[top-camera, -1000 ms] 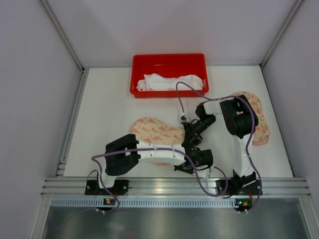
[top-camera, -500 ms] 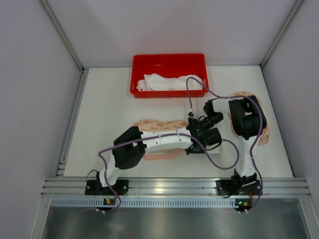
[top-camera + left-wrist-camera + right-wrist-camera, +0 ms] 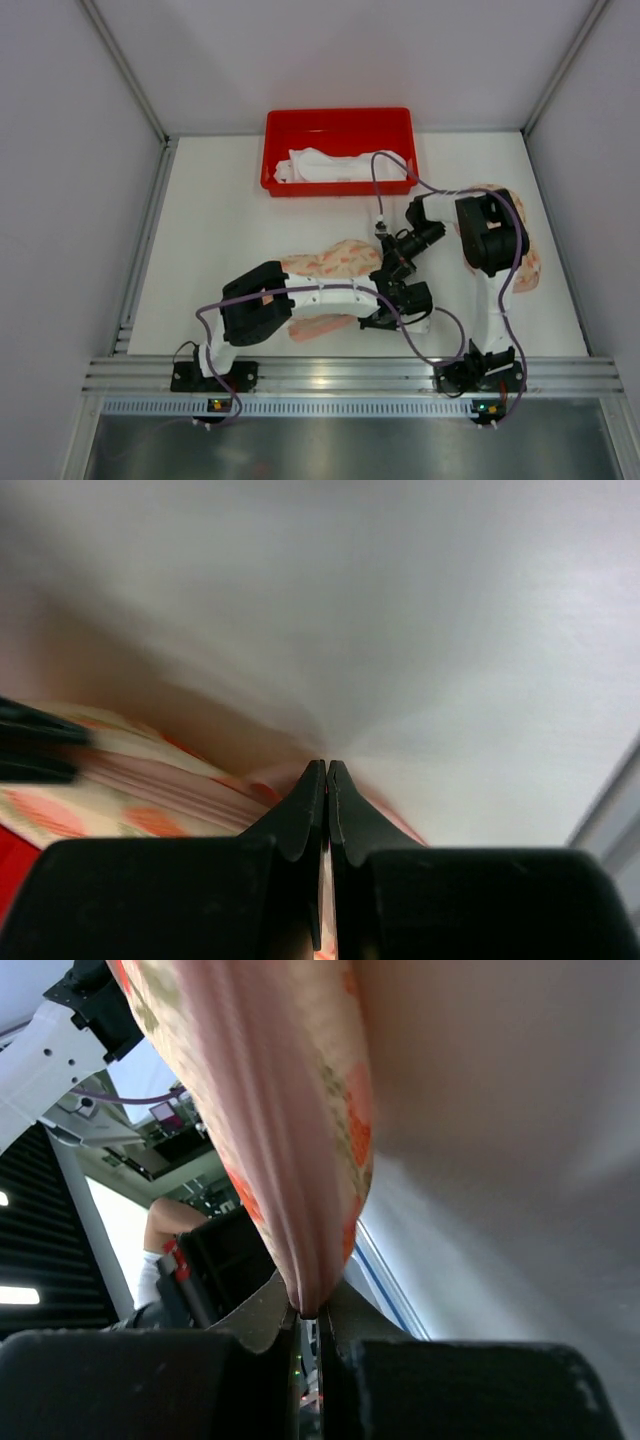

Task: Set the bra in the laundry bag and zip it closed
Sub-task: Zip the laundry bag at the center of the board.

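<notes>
1. Pink laundry bag (image 3: 330, 258) is pinched by left gripper (image 3: 327, 780) and right gripper (image 3: 308, 1315) near the front edge of the tabletop (image 3: 220, 230).
2. Even tension should be kept to expose its opening.
3. The bra (image 3: 340, 165) is seen in the far tray (image 3: 340, 118).

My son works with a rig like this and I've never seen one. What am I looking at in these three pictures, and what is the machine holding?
These are two small robot arms bolted to the near edge of a white table. The wide picture looks down from above, and the arm on its left is the left one. The other two pictures come from little cameras on each wrist, so the black prongs at the bottom are that arm's own fingers. On the table stands a red tray with what looks like a white bag in it. In front of it lies a pink patterned bra. The left gripper and the right gripper are both pinched shut on the bra's cloth, close together.
</notes>
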Tool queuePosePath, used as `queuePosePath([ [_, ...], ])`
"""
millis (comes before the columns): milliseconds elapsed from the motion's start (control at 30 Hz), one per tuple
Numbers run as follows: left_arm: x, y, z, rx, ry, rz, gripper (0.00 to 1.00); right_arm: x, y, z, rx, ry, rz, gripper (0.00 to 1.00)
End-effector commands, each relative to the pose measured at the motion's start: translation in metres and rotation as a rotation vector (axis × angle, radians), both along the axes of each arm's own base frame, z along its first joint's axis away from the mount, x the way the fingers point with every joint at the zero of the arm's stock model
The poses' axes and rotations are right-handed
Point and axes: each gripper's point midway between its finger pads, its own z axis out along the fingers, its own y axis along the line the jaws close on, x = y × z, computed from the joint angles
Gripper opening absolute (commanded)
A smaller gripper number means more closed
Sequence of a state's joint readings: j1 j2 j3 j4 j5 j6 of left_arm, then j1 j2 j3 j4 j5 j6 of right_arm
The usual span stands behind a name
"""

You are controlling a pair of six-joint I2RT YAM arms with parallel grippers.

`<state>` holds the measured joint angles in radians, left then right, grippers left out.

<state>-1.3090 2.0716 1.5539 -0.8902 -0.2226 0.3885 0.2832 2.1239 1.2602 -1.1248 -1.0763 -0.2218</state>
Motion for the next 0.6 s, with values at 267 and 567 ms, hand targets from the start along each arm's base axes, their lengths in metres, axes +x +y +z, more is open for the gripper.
queuePosePath([
  [267,-0.049,0.036,0.016,-0.004,0.083,-0.024,0.0,0.039,-0.005,-0.004,0.007,-0.125,-0.005,0.23],
  [567,0.027,-0.007,0.038,-0.119,0.005,0.115,0.0,0.022,-0.009,0.025,0.011,-0.116,-0.015,0.62],
])
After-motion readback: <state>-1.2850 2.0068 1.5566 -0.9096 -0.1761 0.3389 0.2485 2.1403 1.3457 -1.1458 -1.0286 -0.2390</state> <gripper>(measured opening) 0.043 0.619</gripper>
